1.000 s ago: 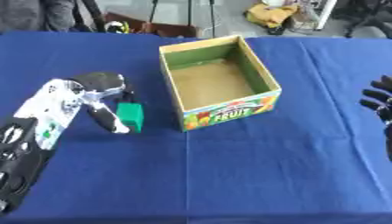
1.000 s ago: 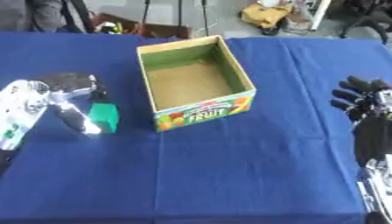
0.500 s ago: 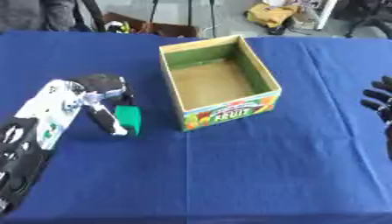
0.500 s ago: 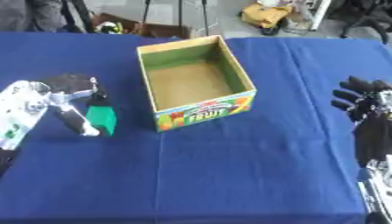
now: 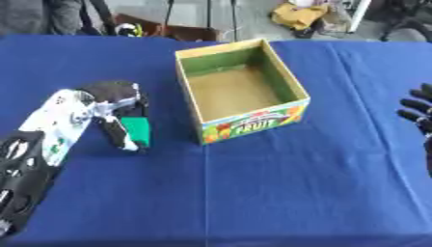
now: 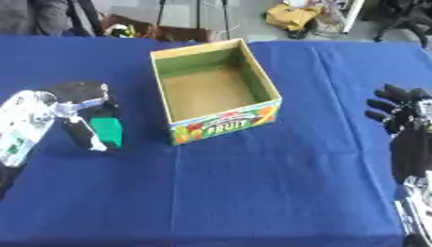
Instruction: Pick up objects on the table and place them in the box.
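Observation:
A green block (image 5: 135, 130) lies on the blue table (image 5: 253, 193), left of the box. My left hand (image 5: 110, 103) comes in from the lower left and is curled round it, thumb on one side and fingers on the other. The open cardboard box (image 5: 240, 91) with a "FRUIT" label on its front stands in the middle, and its inside looks bare. My right hand (image 6: 401, 118) rests at the right edge with fingers up and spread, holding nothing.
The blue cloth covers the whole table. Beyond the far edge are a floor with a yellow bag (image 5: 303, 12), stands and a person's dark clothing (image 5: 38, 17).
My left hand has stayed still, but the green object has shifted slightly left, away from the box. The right hand has stayed still.

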